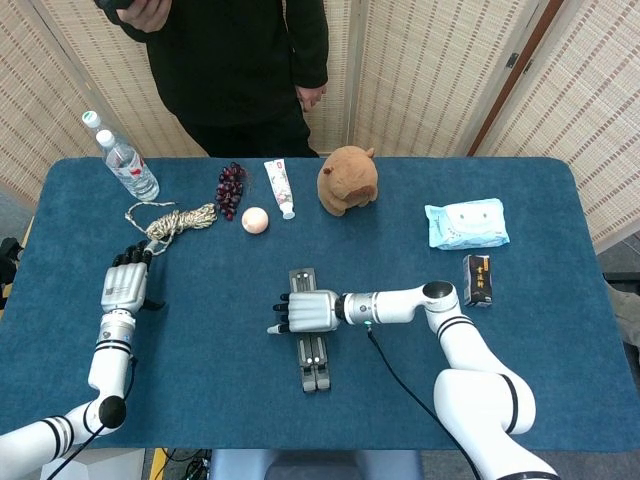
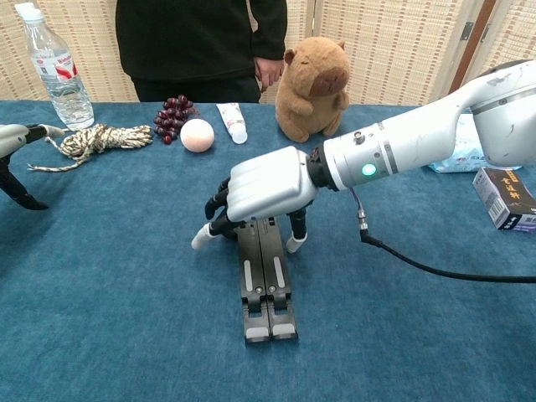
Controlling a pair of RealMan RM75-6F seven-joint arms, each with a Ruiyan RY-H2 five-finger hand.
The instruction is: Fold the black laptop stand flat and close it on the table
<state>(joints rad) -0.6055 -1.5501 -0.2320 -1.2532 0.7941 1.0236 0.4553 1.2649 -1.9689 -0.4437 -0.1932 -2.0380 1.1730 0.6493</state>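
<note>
— Near the table's middle, what is the right hand doing?

— It is hovering palm-down over the far half of the black laptop stand. Its fingers are spreading apart and pointing down on either side of the stand; a white fingertip on each side is reaching close to the blue table. Whether any finger is actually touching the stand, I cannot tell, since the palm is covering that part.

— And the stand itself?

— It is lying flat on the cloth, its two bars running side by side and touching, with the near ends poking out toward the robot.

— The left hand?

— It is resting near the table's left edge, fingers stretched out, holding nothing. The chest view is cutting most of it off. Its fingertips are lying just beside the coiled rope.

— What else is sitting there?

— Along the far edge: a water bottle, a plush capybara, grapes, a pale ball and a tube. At the right, a wipes pack and a small dark box. A person in black is standing behind, head out of frame.
</note>
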